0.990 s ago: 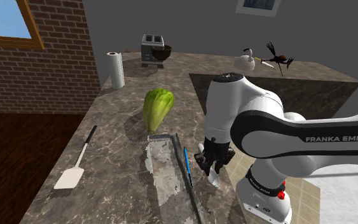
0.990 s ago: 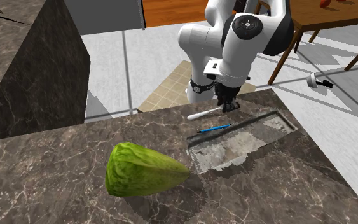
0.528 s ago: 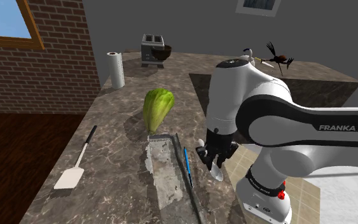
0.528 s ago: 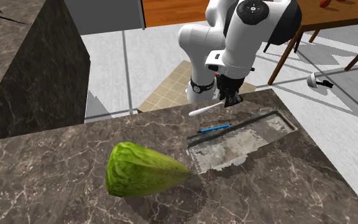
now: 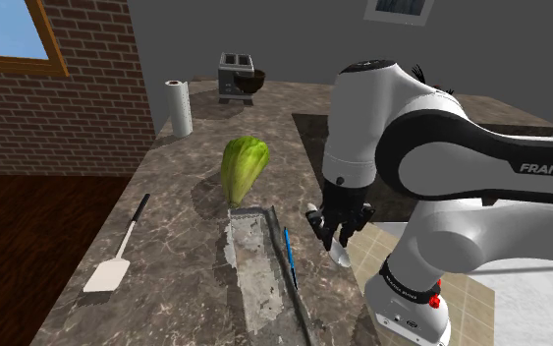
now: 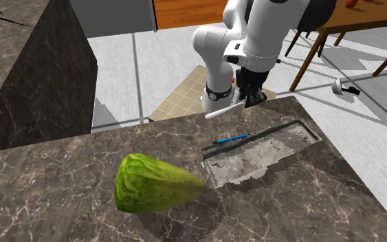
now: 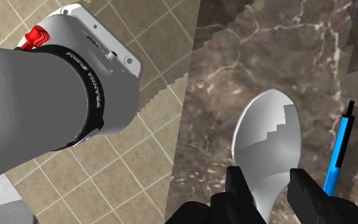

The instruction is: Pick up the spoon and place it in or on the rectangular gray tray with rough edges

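My black gripper (image 5: 341,224) is shut on a white spoon (image 5: 340,252) and holds it in the air above the counter's edge, close to the stand. In the second exterior view the gripper (image 6: 251,96) clasps the spoon (image 6: 222,111) at one end, and the rest slants down toward that view's left. In the wrist view the spoon's bowl (image 7: 266,146) sticks out between the fingers (image 7: 238,184). The grey rectangular tray (image 5: 255,267) with ragged edges lies flat on the marble counter, to the gripper's left in the shoulder view, and shows as the tray (image 6: 262,154).
A blue pen (image 5: 290,256) lies along the tray's near side, between tray and gripper. A green lettuce (image 5: 243,167) sits behind the tray. A spatula (image 5: 119,252), a paper towel roll (image 5: 177,108) and a toaster (image 5: 235,77) stand further off. A level leg of the same counter joins the surface at a corner.
The gripper has risen with the spoon, lifting it off the counter edge. The arm's upper links swung upward. Tray, pen and lettuce stayed put.
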### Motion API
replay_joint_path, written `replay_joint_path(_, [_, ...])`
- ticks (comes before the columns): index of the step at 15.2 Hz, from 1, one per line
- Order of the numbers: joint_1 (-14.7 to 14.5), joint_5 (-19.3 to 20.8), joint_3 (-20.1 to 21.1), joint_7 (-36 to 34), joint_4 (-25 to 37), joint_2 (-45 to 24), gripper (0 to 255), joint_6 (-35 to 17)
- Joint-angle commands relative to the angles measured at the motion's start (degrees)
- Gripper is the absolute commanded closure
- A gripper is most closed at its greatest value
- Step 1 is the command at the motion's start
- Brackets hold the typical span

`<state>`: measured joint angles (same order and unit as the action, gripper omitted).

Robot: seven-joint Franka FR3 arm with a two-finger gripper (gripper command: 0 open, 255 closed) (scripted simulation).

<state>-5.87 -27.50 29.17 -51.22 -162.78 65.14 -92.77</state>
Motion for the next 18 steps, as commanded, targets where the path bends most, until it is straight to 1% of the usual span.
replay_joint_path(1, [0.3,0.8,-0.8,-0.1,1.3,0.3,255,1.5])
replay_joint_path(8, [1.3,3.1,-3.1,-0.4,5.8,0.0,255,5.7])
replay_joint_path(13, [3.5,-0.8,4.1,-4.7,14.0,-10.4,255,1.4])
replay_joint_path(18, [7.3,-2.3,11.4,-9.6,23.3,-20.5,255,-1.9])
